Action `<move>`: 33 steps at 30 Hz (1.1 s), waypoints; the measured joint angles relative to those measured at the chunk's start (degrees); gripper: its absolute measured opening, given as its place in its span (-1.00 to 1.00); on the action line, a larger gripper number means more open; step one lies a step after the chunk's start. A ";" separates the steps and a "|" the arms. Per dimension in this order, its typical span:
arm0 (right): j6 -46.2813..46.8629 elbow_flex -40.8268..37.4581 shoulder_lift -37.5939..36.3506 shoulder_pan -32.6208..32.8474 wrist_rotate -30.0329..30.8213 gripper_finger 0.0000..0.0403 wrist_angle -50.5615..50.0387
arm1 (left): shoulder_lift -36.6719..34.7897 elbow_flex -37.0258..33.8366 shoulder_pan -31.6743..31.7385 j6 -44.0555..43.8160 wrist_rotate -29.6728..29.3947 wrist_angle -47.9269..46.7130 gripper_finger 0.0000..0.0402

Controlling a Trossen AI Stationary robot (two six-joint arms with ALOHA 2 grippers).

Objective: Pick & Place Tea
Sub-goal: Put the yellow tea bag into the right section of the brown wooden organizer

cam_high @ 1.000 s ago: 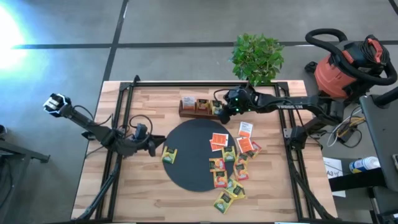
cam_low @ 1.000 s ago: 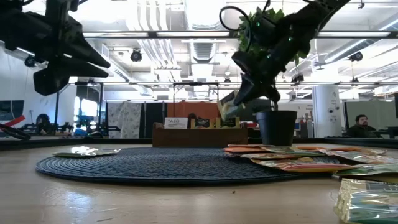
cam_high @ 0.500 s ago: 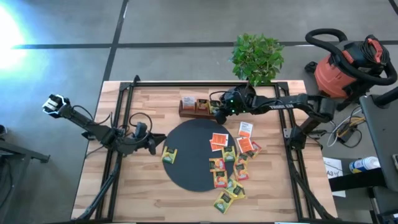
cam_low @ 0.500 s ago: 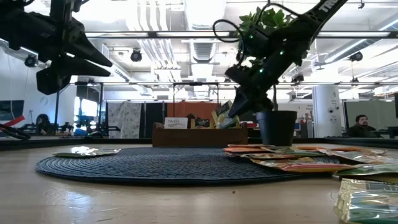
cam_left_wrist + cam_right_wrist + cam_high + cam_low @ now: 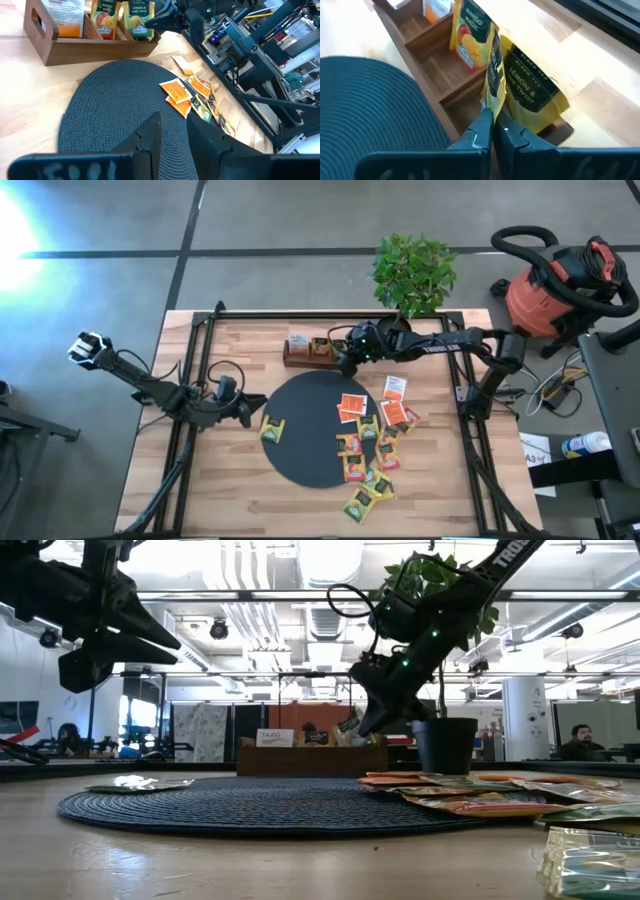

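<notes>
A brown wooden box (image 5: 305,352) stands on the table just beyond the round black mat (image 5: 320,430). It holds upright tea sachets: a mango one (image 5: 470,35) and a lemon one (image 5: 530,90). My right gripper (image 5: 350,360) is at the box's right end, shut on a yellow tea sachet (image 5: 492,60). Several loose sachets (image 5: 375,445) lie across the mat's right edge and the wood beside it. One more sachet (image 5: 272,428) lies at the mat's left edge. My left gripper (image 5: 247,413) hovers open just left of that one, holding nothing. My right gripper pinches the yellow sachet's upper edge (image 5: 486,100) between its two fingers. The fingers slant down from the table's right side. The sachet stands on edge, its lower part down in the box's right end compartment, close against the lemon sachet.
A potted plant (image 5: 415,272) stands at the table's far edge behind my right arm. A red and black vacuum cleaner (image 5: 560,280) sits off the table at the far right. A black frame (image 5: 195,380) runs along the table's sides.
My right gripper has sunk and gone toward the table's left with the yellow sachet, bringing it down into the box's right end. The box has slid slightly toward the table's left.
</notes>
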 joint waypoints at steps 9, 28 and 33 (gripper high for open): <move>-3.17 -1.33 0.66 0.00 -3.11 -0.78 0.80 | 0.00 -0.07 0.08 -0.02 -2.28 -1.00 -0.55; -3.58 -0.05 -2.99 -0.15 0.25 -0.40 -3.96 | 0.00 -0.07 0.07 -1.73 -2.60 -1.22 -0.55; -3.06 1.61 -3.16 -0.13 0.25 -0.36 -6.23 | 0.00 -0.09 0.07 -1.70 -2.61 -1.43 -0.55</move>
